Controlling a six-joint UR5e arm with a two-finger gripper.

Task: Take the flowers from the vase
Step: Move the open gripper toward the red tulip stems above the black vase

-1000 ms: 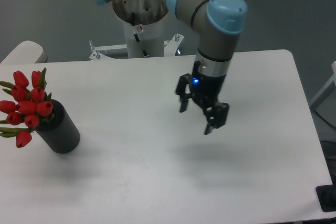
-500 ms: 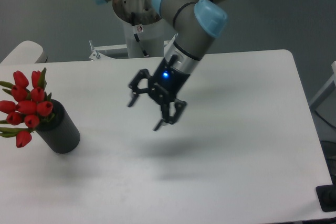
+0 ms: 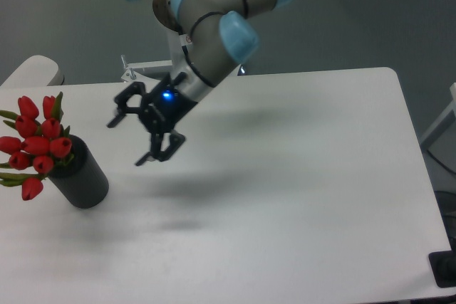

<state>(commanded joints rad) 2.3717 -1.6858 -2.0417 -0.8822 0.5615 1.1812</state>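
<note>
The flowers (image 3: 35, 144), a tight bunch of red tulip buds with green leaves, stand in the vase (image 3: 82, 179), a dark grey-black cylinder tilted at the table's left edge. My gripper (image 3: 128, 142) hangs above the table to the right of the flowers, tilted with its fingers pointing left toward them. It is open with nothing between its fingers, and a clear gap separates it from the bunch.
The white table (image 3: 299, 197) stretches to the right of the vase. The arm's base column (image 3: 191, 40) stands behind the table's far edge. A pale rounded object (image 3: 32, 70) sits at the far left, and a dark item (image 3: 445, 268) at the lower right corner.
The arm has swung left across the table, carrying the open gripper from the middle toward the flowers. The flowers and vase have not moved.
</note>
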